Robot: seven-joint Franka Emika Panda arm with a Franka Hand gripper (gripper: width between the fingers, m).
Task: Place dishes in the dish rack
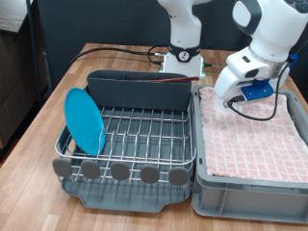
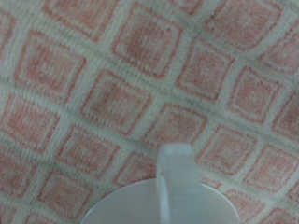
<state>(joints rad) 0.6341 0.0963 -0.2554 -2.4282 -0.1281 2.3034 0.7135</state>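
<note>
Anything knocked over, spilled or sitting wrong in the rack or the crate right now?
Nothing stands out. The blue plate stands on edge at the rack's left end in the exterior view. The gripper is low over the crate's pink cloth, and the wrist view shows a white mug on that cloth. No spill shows.

A bright-blue plate [image 1: 84, 120] is standing on edge in the silver wire dish rack [image 1: 144, 135]; a white mug [image 2: 163, 201] is sitting over pink checkered cloth [image 2: 112, 84].
</note>
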